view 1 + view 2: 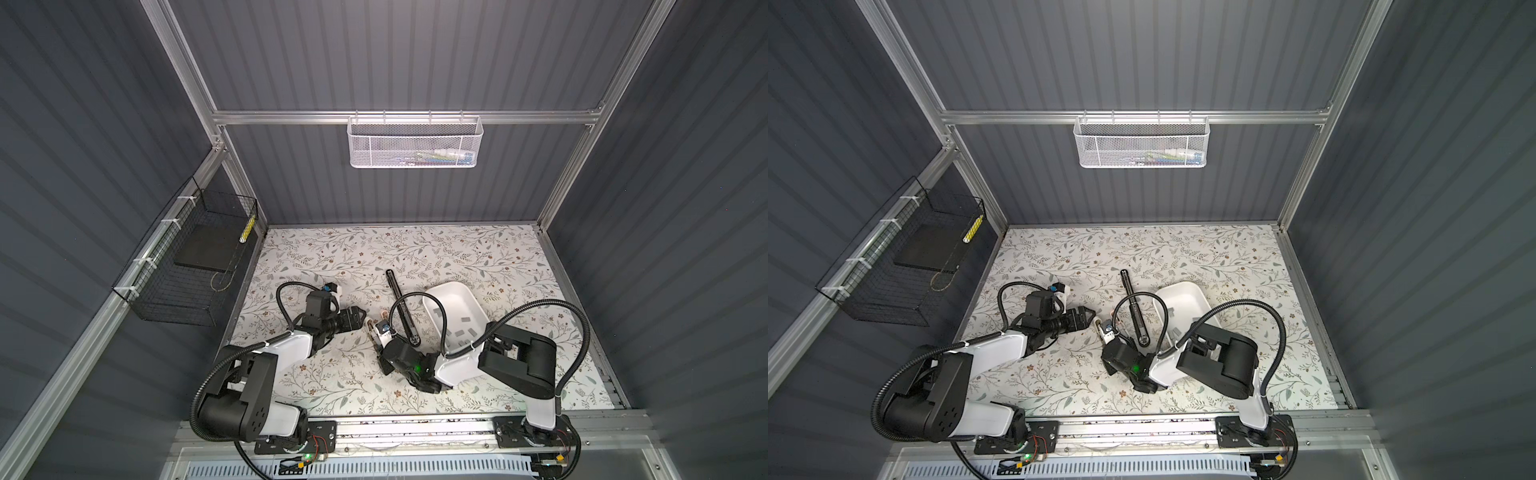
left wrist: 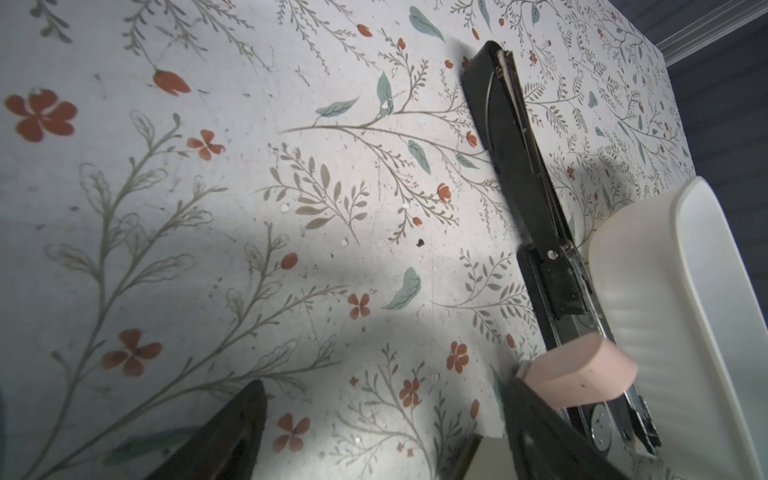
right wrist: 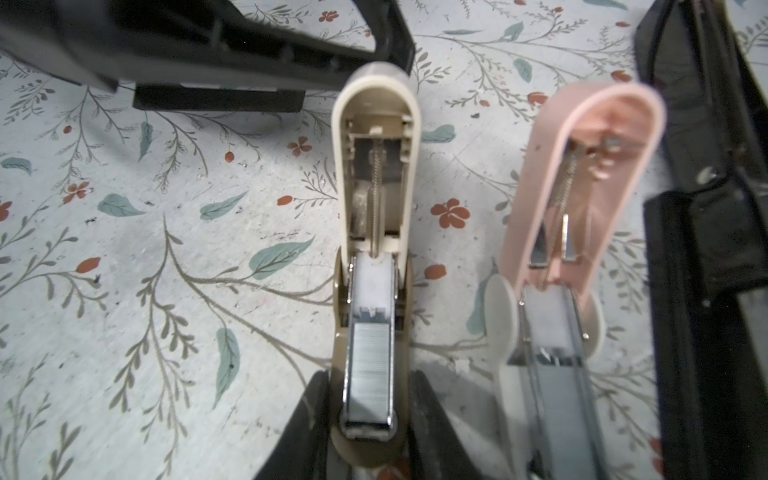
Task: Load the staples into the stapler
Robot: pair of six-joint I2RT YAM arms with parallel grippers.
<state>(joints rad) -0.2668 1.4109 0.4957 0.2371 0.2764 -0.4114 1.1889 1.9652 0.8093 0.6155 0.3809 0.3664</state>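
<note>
The table cover [image 2: 208,257] is a matt printed sheet, scuffed and speckled. The beige stapler [image 3: 376,83] and the pink stapler [image 3: 552,174] have smooth, dull plastic shells; the staples [image 3: 369,374] in the beige one are bright, finely ribbed metal. The black stapler [image 2: 505,137] looks glossy, perhaps lacquered metal. At its three o'clock in a top view, the tray [image 1: 457,303] is smooth white plastic.

The surface [image 1: 332,257] is white, printed with grey-brown branches, teal leaves and small red-orange flowers. The beige stapler [image 3: 376,91] is cream-toned, the pink stapler [image 3: 582,174] a pale pastel, and the long stapler [image 2: 515,166] glossy black. The staples [image 3: 368,374] are silver-grey with fine ribbing. The tray [image 1: 457,297] is plain white.
</note>
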